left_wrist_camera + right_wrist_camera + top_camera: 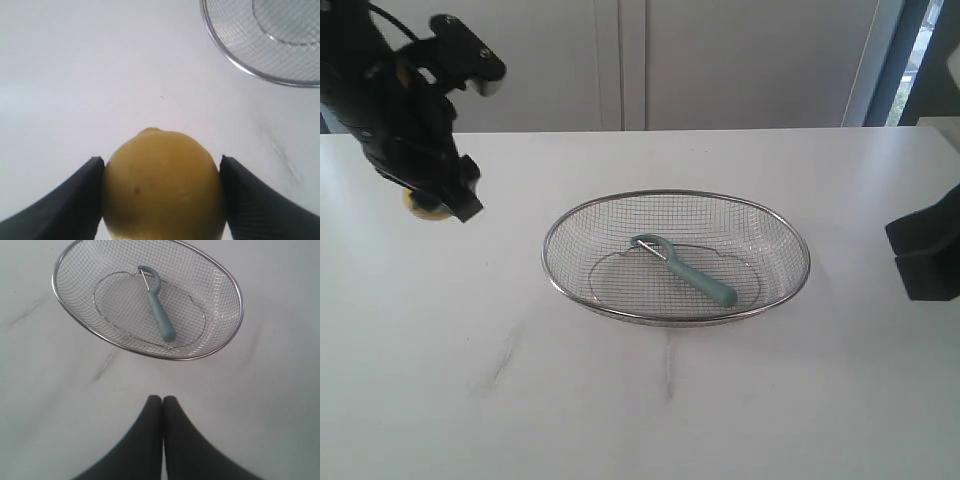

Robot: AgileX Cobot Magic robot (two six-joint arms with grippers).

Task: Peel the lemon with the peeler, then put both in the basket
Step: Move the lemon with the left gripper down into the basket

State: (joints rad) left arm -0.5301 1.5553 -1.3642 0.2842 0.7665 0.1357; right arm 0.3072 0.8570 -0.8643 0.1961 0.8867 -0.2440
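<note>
The yellow lemon [162, 187] is clamped between the two dark fingers of my left gripper [161, 167], held above the white table at the far left; in the exterior view only a sliver of the lemon [422, 206] shows under the left gripper [438, 205]. The teal-handled peeler [685, 270] lies inside the silver wire basket [560, 225] in the middle of the table; the right wrist view also shows the peeler [159, 310] in the basket [227, 345]. My right gripper [162, 401] is shut on nothing, above bare table beside the basket; at the exterior view's right edge only a dark part of the right arm [928, 250] shows.
The white table [470, 400] has faint grey streaks in front of the basket. A pale wall with cabinet doors stands behind it, and a dark window frame is at the far right.
</note>
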